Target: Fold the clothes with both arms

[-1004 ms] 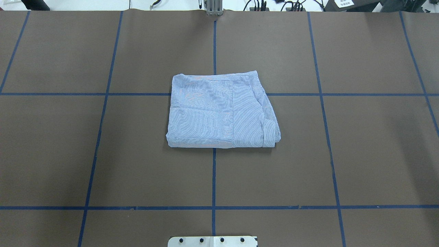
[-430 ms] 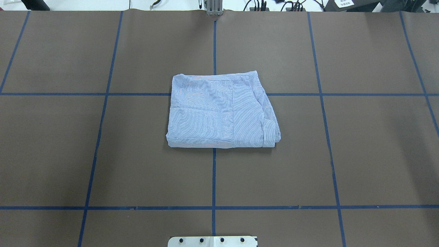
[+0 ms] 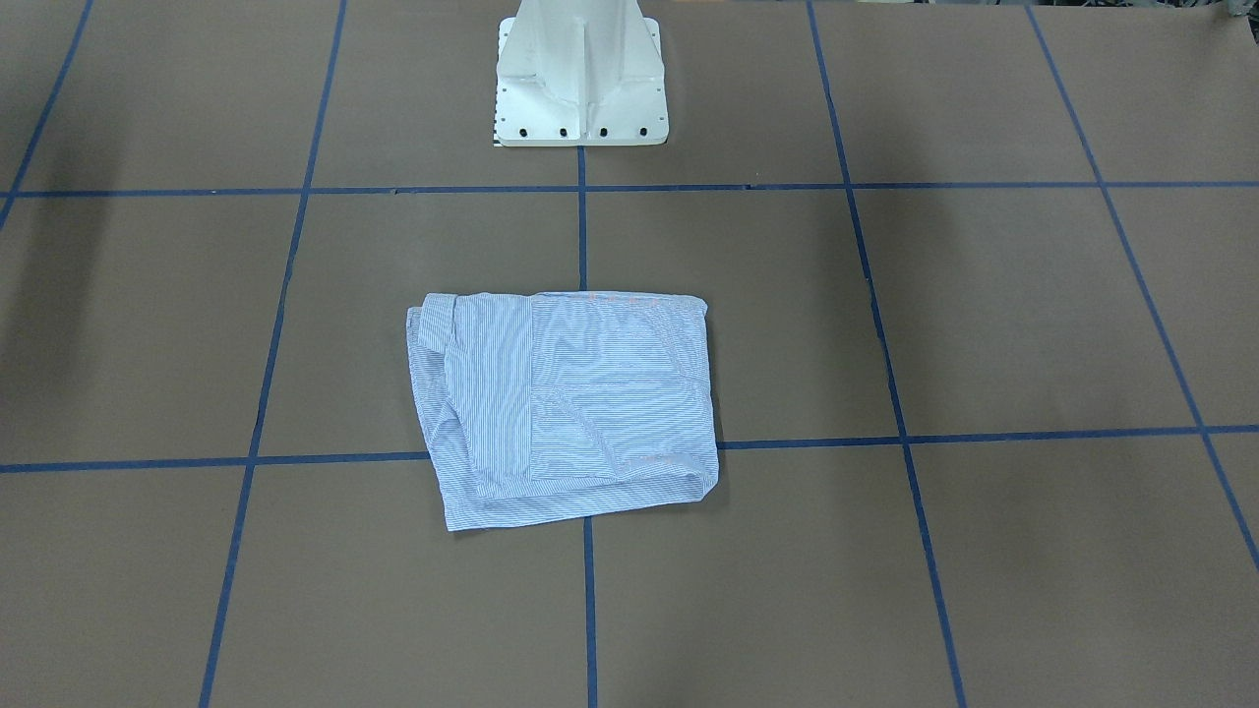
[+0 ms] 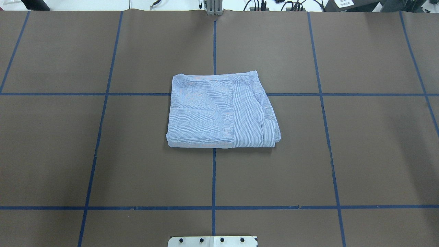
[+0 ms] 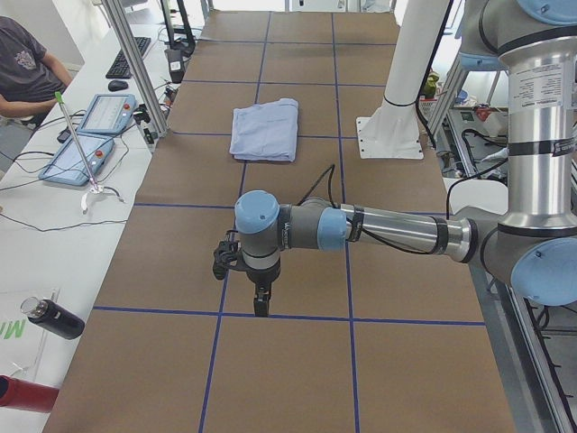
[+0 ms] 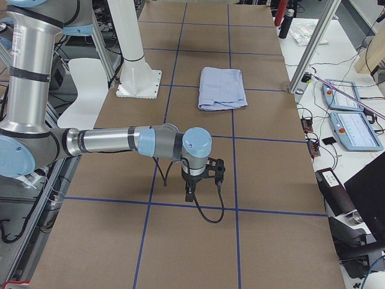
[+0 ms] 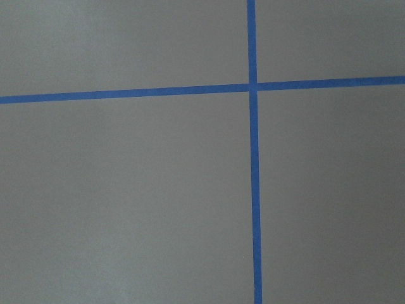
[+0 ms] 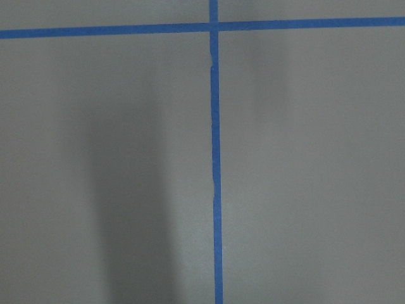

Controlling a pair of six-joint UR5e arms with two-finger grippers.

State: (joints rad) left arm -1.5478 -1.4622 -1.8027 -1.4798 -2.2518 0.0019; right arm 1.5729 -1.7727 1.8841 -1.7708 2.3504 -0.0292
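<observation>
The shirt lies flat on the worktop, about at its middle, over the crossing of two tape lines. The pedestal stands at the middle of the near edge, in line with the shirt and well apart from it. The left arm reaches over the worktop's left end and the right arm over its right end, each with its jaws pointing down, both far from the shirt. Beyond the far edge runs a desk carrying two control tablets and a bottle.
</observation>
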